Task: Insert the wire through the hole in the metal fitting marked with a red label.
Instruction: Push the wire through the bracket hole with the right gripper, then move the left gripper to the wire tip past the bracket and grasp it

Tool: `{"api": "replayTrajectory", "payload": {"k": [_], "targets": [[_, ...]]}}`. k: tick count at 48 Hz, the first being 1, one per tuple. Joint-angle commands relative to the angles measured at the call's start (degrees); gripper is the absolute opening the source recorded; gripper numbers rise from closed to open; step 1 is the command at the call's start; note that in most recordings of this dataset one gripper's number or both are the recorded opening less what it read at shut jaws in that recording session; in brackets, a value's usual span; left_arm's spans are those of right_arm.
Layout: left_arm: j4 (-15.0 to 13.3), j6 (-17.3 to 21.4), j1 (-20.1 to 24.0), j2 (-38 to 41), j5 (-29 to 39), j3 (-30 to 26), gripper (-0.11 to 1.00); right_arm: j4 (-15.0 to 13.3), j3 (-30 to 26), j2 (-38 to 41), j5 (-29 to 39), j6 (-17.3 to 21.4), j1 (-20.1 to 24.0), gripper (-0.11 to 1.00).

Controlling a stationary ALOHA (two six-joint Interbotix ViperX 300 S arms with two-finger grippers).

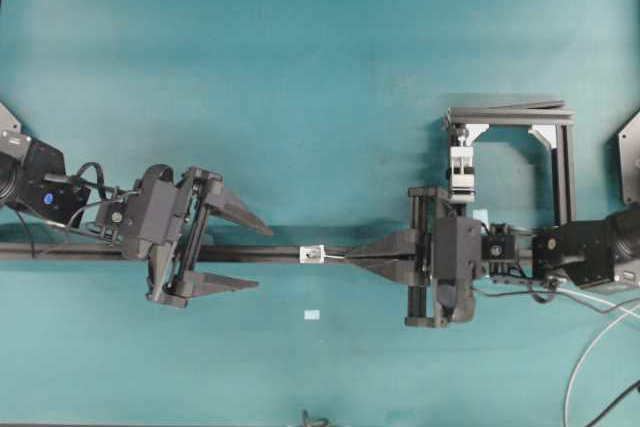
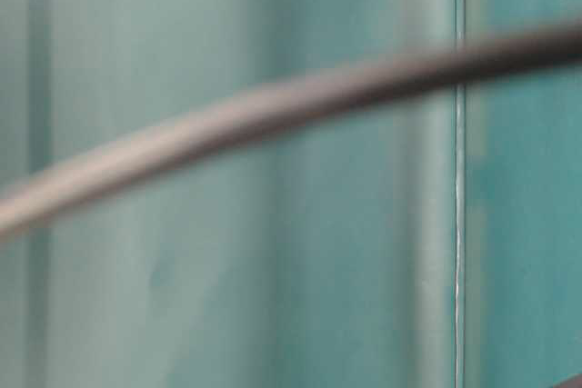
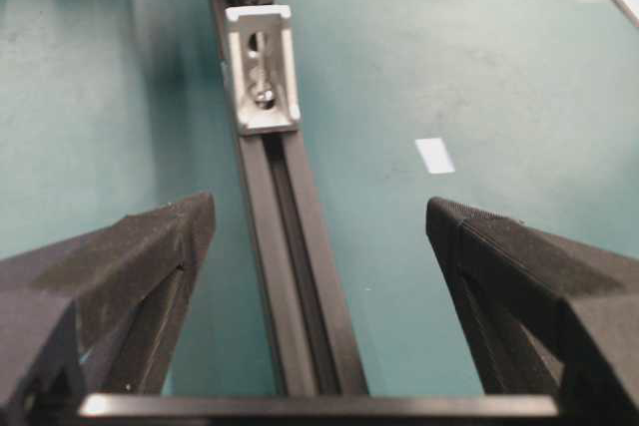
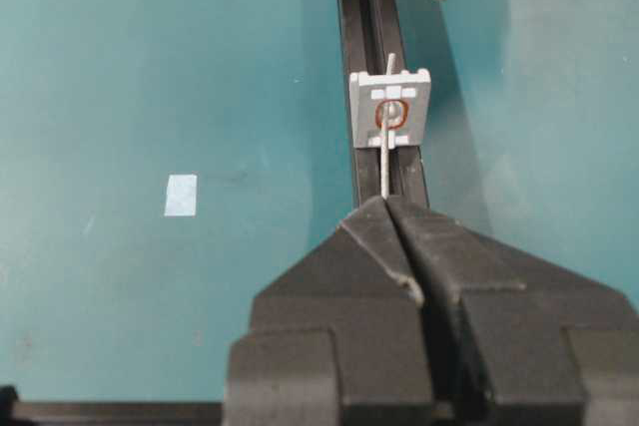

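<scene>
The metal fitting (image 4: pixel 390 107) is a small silvery-white block on a black rail (image 4: pixel 371 7), with a red ring drawn round its hole (image 4: pixel 390 113). My right gripper (image 4: pixel 385 202) is shut on the thin wire (image 4: pixel 385 162). The wire runs straight from the fingertips into the hole, and a short end shows beyond the fitting's far edge. In the overhead view the right gripper (image 1: pixel 352 257) sits just right of the fitting (image 1: pixel 313 254). My left gripper (image 1: pixel 258 258) stands open left of it, straddling the rail, with nothing between its fingers (image 3: pixel 150 266). The fitting (image 3: pixel 263 72) lies ahead of it.
A black-framed stand with a white-silver clamp (image 1: pixel 462 169) stands at the back right. A small white patch (image 1: pixel 311 316) lies on the teal table in front of the rail (image 1: pixel 80 252). White and black cables (image 1: pixel 590 367) trail at the right edge. The table-level view is blurred.
</scene>
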Motion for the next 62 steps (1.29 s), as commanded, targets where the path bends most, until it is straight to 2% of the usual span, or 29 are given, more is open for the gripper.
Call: {"api": "replayTrajectory", "payload": {"k": [1,40,62], "targets": [[-0.35,-0.18,0.35,-0.53,0.00,-0.70,0.59,-0.18,-1.14,-0.70,-0.53,-0.44,-0.18,-0.01],[-1.14,-0.79,2.90,-0.53,4.39,-3.43,0.59,-0.18,-2.99,0.18,-0.53,-1.76,-1.67,-0.01],[-1.14,-1.49,2.90,-0.44,8.96,-7.82,0.58,-0.26,-3.08,0.53,-0.53,-1.76,-1.93,-0.01]]}}
